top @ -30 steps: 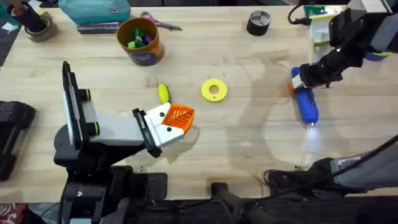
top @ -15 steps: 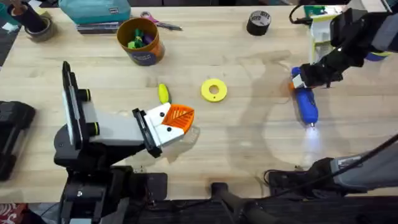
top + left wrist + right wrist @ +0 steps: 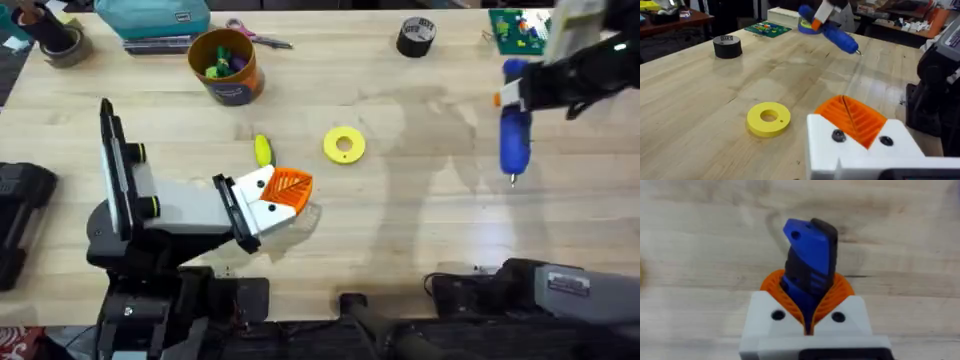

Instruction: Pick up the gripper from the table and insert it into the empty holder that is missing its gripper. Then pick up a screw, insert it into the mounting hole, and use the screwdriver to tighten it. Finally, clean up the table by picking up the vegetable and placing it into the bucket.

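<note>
My right gripper is shut on the blue screwdriver, held above the table at the right with its metal tip pointing toward the near edge. In the right wrist view the orange pads clamp the screwdriver. My left gripper rests low at centre-left, shut. Its orange ribbed gripper piece sits in the white holder, where two dark screw heads show. The yellow vegetable lies just beyond the left claw. The orange bucket stands at the back left.
A yellow ring disc lies mid-table. At the back are a black tape roll, scissors, a teal case and a green circuit board. Another tape roll sits far left.
The right gripper has lifted the screwdriver off the table and carried it right and toward the far edge. The light spot under its tip is gone. The left arm stayed still.
</note>
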